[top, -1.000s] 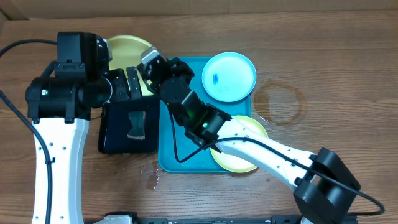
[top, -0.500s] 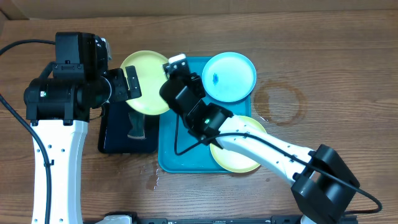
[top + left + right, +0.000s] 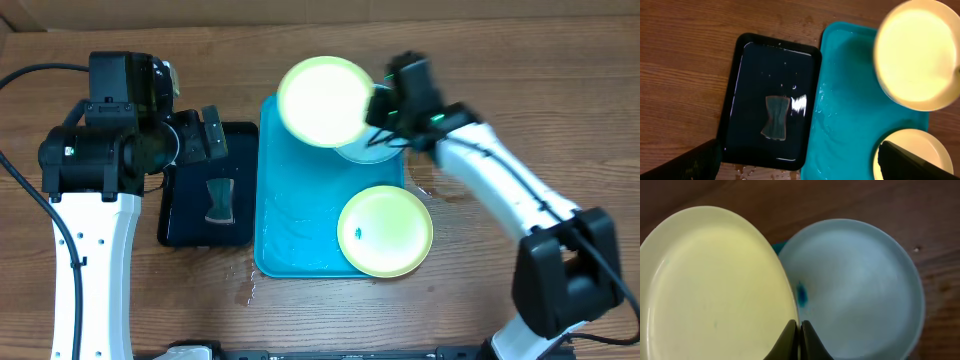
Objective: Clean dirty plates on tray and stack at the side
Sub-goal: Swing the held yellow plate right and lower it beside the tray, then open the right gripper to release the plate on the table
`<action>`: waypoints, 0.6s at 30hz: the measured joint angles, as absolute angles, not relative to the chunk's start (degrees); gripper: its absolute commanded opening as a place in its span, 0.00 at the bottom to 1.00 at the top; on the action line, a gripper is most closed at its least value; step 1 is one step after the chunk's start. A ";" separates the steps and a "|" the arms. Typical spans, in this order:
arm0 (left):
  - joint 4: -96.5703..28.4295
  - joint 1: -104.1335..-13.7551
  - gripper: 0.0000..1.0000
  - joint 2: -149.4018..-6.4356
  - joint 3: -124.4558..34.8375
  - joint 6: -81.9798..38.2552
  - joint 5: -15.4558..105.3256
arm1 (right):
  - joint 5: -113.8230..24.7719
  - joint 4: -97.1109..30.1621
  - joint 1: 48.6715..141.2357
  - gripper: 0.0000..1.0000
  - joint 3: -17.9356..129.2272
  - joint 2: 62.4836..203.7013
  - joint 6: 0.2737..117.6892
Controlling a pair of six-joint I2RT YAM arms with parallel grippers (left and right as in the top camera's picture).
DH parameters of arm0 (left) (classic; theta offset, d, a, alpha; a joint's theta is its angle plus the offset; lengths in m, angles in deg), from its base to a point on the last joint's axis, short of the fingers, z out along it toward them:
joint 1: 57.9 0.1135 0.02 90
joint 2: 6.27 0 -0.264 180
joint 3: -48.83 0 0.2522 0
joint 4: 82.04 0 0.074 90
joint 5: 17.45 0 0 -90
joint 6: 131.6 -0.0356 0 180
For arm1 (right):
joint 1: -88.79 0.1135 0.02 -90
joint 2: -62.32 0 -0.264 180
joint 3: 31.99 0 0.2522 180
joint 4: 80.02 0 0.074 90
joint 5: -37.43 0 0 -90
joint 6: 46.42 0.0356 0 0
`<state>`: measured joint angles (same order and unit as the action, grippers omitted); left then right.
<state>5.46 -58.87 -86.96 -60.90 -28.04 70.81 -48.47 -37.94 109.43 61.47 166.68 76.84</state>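
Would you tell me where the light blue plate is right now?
Overhead, the light blue plate lies in the turquoise tray's far right corner, partly hidden under the yellow-green plate held by the right gripper.

Black tray (image 3: 771,100), filmed with water and holding a small grey sponge (image 3: 776,117), lies on a wooden table (image 3: 685,60) just ahead of the left fingers (image 3: 700,161); droplets (image 3: 745,171) bead between them.
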 measured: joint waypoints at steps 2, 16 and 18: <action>5.44 -58.87 1.00 -86.96 -60.90 -28.04 70.81 | -43.47 -34.88 105.13 0.04 61.47 166.63 77.32; 5.44 -58.87 1.00 -86.96 -60.90 -28.04 70.81 | -44.01 -10.01 86.20 0.04 61.45 166.52 78.13; 5.46 -58.87 1.00 -86.96 -60.90 -28.06 70.81 | -46.72 -7.80 84.93 0.04 61.45 166.52 78.08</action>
